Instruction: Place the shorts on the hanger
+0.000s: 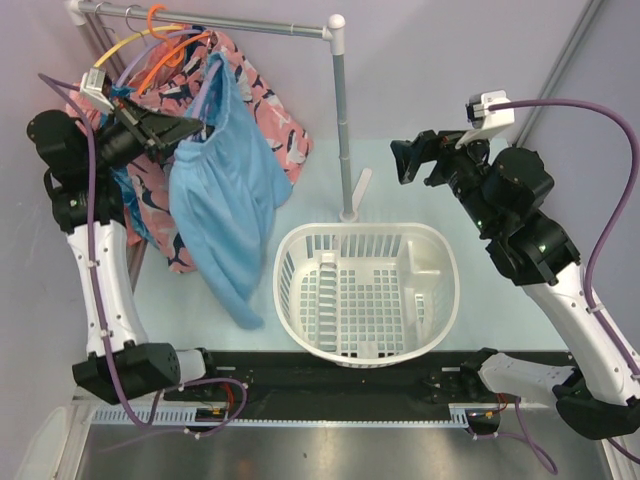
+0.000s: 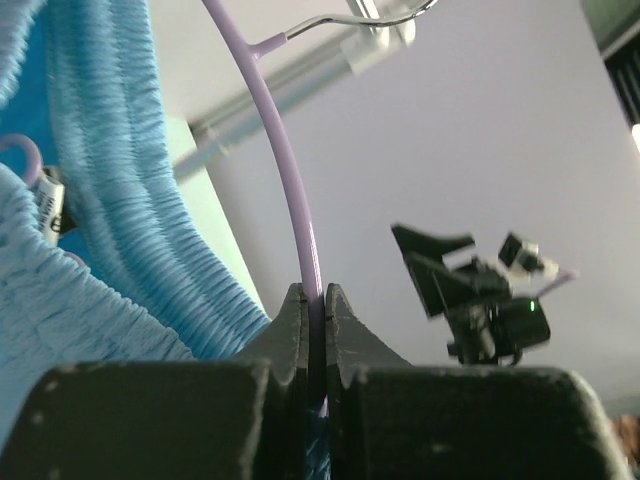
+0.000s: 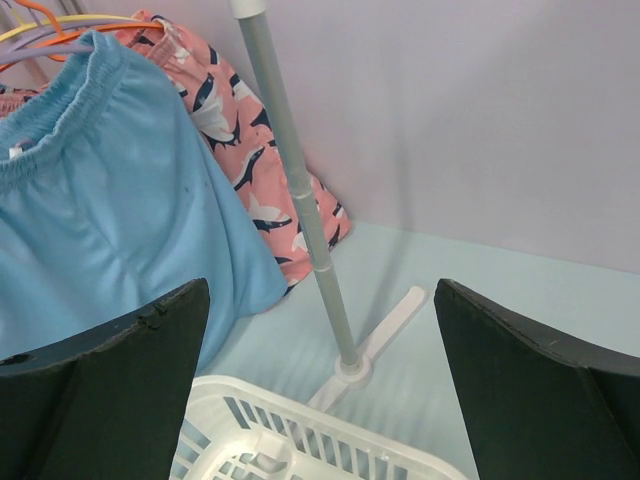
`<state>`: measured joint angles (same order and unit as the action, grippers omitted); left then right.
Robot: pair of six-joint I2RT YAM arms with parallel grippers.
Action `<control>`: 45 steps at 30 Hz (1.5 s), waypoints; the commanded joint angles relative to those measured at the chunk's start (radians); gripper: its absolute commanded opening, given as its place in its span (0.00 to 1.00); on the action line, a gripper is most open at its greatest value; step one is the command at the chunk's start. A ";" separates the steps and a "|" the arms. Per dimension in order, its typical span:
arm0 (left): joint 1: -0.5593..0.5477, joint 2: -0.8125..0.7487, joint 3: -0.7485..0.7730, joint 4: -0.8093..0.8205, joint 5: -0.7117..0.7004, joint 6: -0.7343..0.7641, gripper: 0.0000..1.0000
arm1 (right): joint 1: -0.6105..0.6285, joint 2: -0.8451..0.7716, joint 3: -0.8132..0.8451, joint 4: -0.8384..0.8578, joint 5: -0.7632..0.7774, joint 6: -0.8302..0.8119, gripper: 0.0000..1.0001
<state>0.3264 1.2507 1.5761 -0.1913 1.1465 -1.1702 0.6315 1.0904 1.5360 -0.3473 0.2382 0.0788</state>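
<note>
The light-blue shorts (image 1: 222, 200) hang by their elastic waistband from the thin lavender hanger (image 1: 208, 98) at the left, below the rack rail. My left gripper (image 1: 198, 128) is shut on the hanger's arm just beside the waistband. In the left wrist view the lavender hanger (image 2: 290, 190) runs up out of the closed left gripper (image 2: 313, 295), with the ribbed waistband of the shorts (image 2: 110, 200) to its left. My right gripper (image 1: 402, 160) stands wide open and empty at the right, well apart from the shorts (image 3: 110, 210); in its own view the right gripper (image 3: 322, 290) holds nothing.
A white laundry basket (image 1: 446, 290) sits at the table's middle front. The grey rack pole (image 1: 343, 130) rises behind it, carrying the top rail (image 1: 240, 27). Pink patterned shorts (image 1: 275, 115) hang behind the blue ones, with an orange hanger (image 1: 168, 55) and a yellow hanger (image 1: 112, 55) on the rail.
</note>
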 commanded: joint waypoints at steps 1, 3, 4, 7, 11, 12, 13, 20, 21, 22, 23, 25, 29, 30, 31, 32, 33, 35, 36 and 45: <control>-0.041 0.044 0.091 0.186 -0.152 -0.087 0.01 | -0.021 0.002 -0.005 0.021 -0.016 0.007 1.00; -0.067 0.070 0.096 0.255 -0.157 -0.111 0.00 | -0.029 0.002 -0.008 0.019 -0.019 0.006 1.00; -0.075 0.076 0.096 0.282 -0.169 -0.120 0.00 | -0.032 0.002 -0.011 0.018 -0.019 0.004 1.00; -0.086 0.101 0.099 0.297 -0.183 -0.143 0.00 | -0.042 -0.001 -0.019 0.016 -0.020 0.009 1.00; -0.089 0.130 0.070 0.394 -0.217 -0.233 0.00 | -0.049 0.002 -0.023 0.019 -0.031 0.018 1.00; -0.092 0.136 0.056 0.420 -0.218 -0.253 0.00 | -0.049 0.002 -0.025 0.021 -0.033 0.018 1.00; -0.095 0.150 0.055 0.458 -0.220 -0.279 0.00 | -0.049 0.005 -0.027 0.022 -0.036 0.016 1.00; -0.112 0.188 0.062 0.483 -0.223 -0.338 0.00 | -0.052 0.009 -0.031 0.022 -0.037 0.026 1.00; -0.115 0.193 0.067 0.474 -0.219 -0.353 0.01 | -0.053 0.009 -0.031 0.022 -0.039 0.026 1.00; -0.125 0.188 0.067 0.484 -0.218 -0.358 0.00 | -0.053 0.014 -0.031 0.024 -0.042 0.030 1.00; -0.133 0.185 0.055 0.507 -0.212 -0.365 0.00 | -0.053 0.014 -0.031 0.021 -0.043 0.032 1.00; -0.156 0.167 0.041 0.516 -0.205 -0.368 0.00 | -0.053 0.016 -0.031 0.019 -0.043 0.033 1.00; -0.170 0.162 0.028 0.539 -0.206 -0.381 0.00 | -0.053 0.017 -0.036 0.016 -0.040 0.038 1.00; -0.168 0.167 0.033 0.555 -0.209 -0.390 0.01 | -0.053 0.017 -0.039 0.014 -0.046 0.038 1.00; -0.170 0.176 0.038 0.559 -0.209 -0.394 0.00 | -0.053 0.020 -0.039 0.017 -0.048 0.041 1.00; -0.170 0.191 0.047 0.561 -0.212 -0.404 0.00 | -0.055 0.023 -0.039 0.018 -0.051 0.042 1.00; -0.170 0.196 0.050 0.567 -0.220 -0.408 0.00 | -0.053 0.023 -0.039 0.014 -0.051 0.042 1.00; -0.170 0.216 0.058 0.585 -0.225 -0.419 0.00 | -0.053 0.023 -0.039 0.019 -0.053 0.041 1.00; -0.170 0.220 0.059 0.589 -0.229 -0.424 0.00 | -0.053 0.025 -0.039 0.021 -0.050 0.041 1.00; -0.124 0.260 0.019 0.541 -0.245 -0.413 0.02 | -0.058 0.029 -0.040 0.016 -0.056 0.038 1.00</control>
<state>0.1692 1.5276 1.5875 0.2592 0.9497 -1.5707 0.5781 1.1168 1.4921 -0.3473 0.1928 0.1055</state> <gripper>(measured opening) 0.041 0.996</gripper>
